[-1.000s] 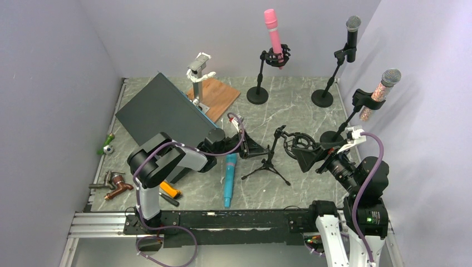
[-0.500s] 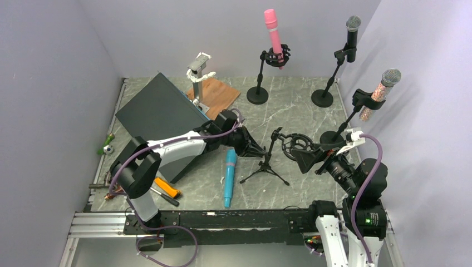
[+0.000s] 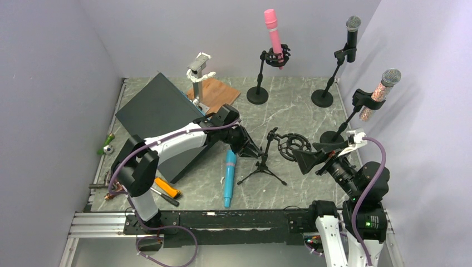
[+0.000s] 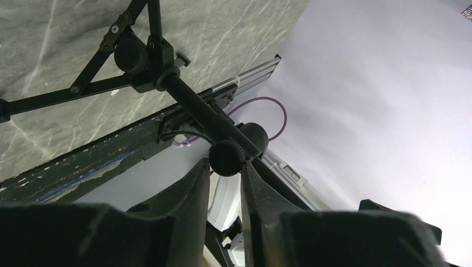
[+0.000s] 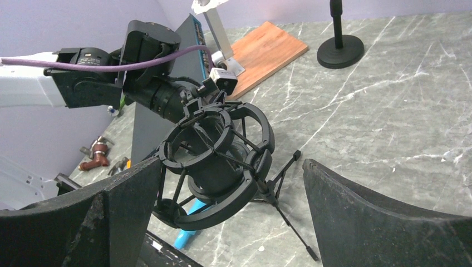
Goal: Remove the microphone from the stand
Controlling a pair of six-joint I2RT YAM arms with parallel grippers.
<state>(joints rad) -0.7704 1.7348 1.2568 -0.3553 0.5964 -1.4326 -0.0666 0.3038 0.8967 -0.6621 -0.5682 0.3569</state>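
A small black tripod stand point(image 3: 264, 167) with an empty black shock mount point(image 3: 290, 146) stands mid-table. A blue microphone point(image 3: 229, 178) lies flat on the table just left of it, clear of both grippers. My left gripper point(image 3: 251, 150) reaches in from the left and is opening at the stand's black knob point(image 4: 226, 157), where the pole point(image 4: 195, 105) ends. My right gripper point(image 3: 305, 158) is wide open and empty. The shock mount point(image 5: 214, 161) sits just ahead of its fingers point(image 5: 128, 206), apart from them.
Three more microphones on stands are at the back and right: pink point(image 3: 274, 33), black point(image 3: 352, 33) and glittery point(image 3: 380, 92). A dark slanted panel point(image 3: 161, 111), a wooden board with a white holder point(image 3: 214, 94) and hand tools point(image 3: 114, 183) are on the left.
My left gripper has started to open at the stand's knob. The stand and mount have shifted a little left. My right gripper has hardly moved.
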